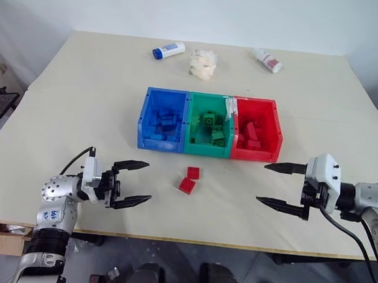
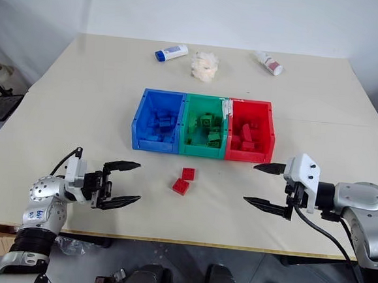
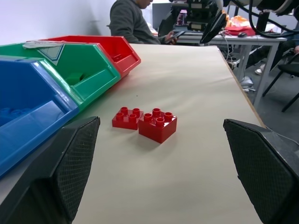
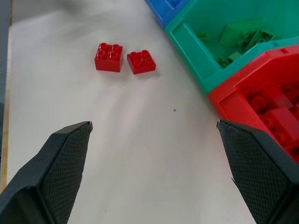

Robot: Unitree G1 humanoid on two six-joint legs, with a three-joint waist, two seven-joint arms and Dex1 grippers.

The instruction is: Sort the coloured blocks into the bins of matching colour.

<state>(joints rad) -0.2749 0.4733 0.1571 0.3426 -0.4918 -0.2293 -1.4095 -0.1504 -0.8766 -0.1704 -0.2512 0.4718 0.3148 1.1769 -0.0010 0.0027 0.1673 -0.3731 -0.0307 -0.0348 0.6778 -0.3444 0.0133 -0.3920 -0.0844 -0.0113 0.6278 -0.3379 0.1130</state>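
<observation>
1. Left eye view has pretty much the whole story: the three joined bins sit mid-worktop [image 1: 61,105], blue bin [image 1: 162,118], green bin [image 1: 210,125], red bin [image 1: 257,128], and each one already has bricks of its own colour inside.
2. What's left out are two red bricks on the bare worktop just in front of the green bin, touching or nearly so: one [image 1: 192,173] a bit nearer the bins, the other [image 1: 187,185] just below it.
3. Left pincer [image 1: 132,183] hovers off to the left of the bricks, fingers spread wide, nothing in it. Its wrist view looks straight at the pair between the two fingers.
4. Right pincer [image 1: 282,185] is well apart on the right, also spread wide and empty, pointing in toward the middle.
5. So my read: sorting is almost done, and the step in hand is lining up for one of the last two reds.
6. Next move, I'd guess: one pincer comes down around a single brick without knocking its neighbour, pinches it, then carries it over the front wall of the red bin. The right arm looks closer to that bin.
7. Bottles and the fluffy wad [image 1: 203,62] at the far edge aren't part of this.
</observation>
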